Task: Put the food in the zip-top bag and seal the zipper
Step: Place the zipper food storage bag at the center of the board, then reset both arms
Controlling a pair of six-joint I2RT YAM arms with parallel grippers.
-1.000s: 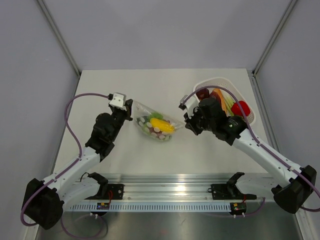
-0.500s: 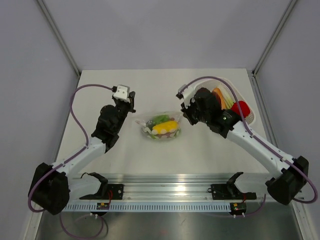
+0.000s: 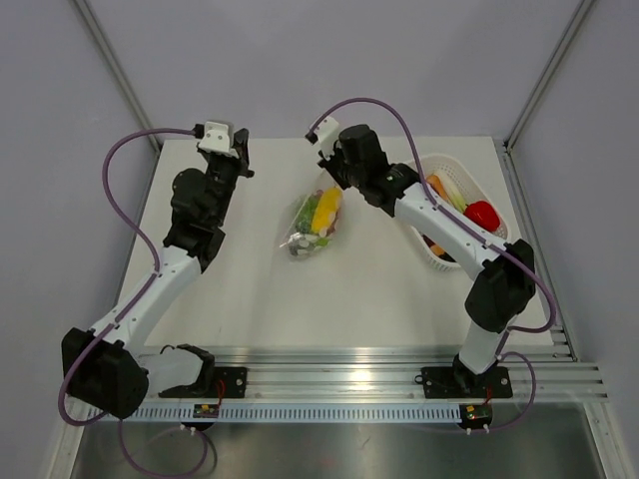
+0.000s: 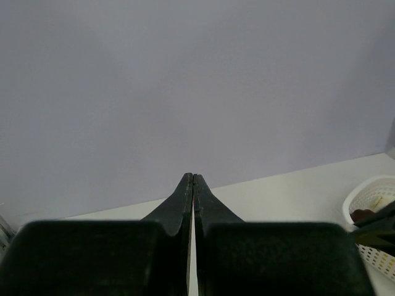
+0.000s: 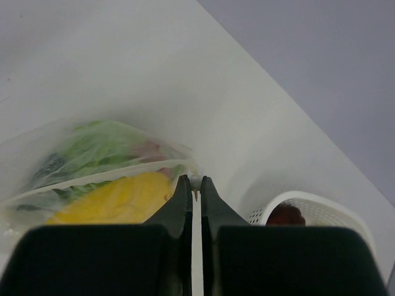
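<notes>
White table (image 3: 250, 289); zip-top bag (image 3: 314, 222) diagonal, far-right end in right gripper (image 3: 332, 186)

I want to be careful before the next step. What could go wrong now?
The right gripper alone pinches the zip-top bag by a thin edge; the loaded bag might slip. The left gripper is shut and apart from the bag, so it gives no support. I cannot tell whether the zipper is sealed; food could spill.

Two white arms (image 3: 150, 294) with black joints (image 3: 195, 205), each trailing a looping purple cable (image 3: 160, 132).
</notes>
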